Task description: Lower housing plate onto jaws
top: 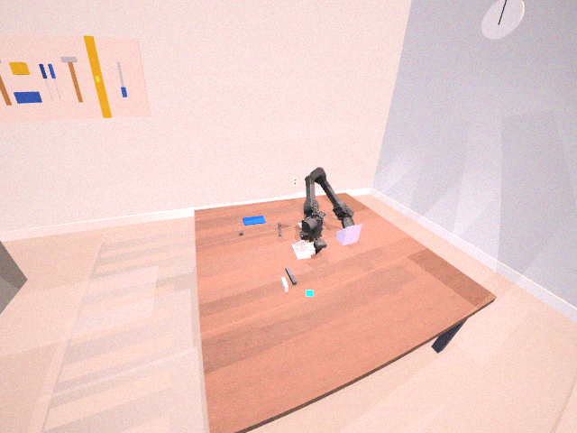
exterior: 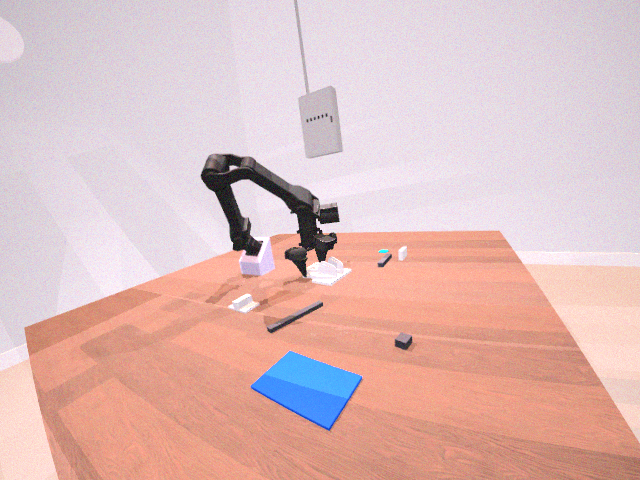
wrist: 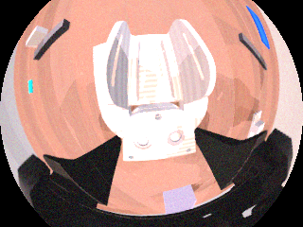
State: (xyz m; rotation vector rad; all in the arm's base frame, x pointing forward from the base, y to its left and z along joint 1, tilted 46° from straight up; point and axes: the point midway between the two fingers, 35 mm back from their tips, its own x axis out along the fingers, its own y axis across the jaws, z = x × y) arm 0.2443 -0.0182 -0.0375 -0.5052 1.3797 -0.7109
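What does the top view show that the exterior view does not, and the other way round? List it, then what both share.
Only the top view: the tool panel on the wall and a table leg.
Only the exterior view: a grey box hanging on a rod.
Both: the open gripper, the blue sheet and the lilac block.

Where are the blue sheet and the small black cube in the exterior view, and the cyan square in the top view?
blue sheet (top: 253, 220) (exterior: 306, 388): exterior, middle of its upper face
small black cube (top: 241, 233) (exterior: 403, 341): exterior, its body
cyan square (top: 309, 292) (exterior: 383, 251) (wrist: 30, 86): top, its centre
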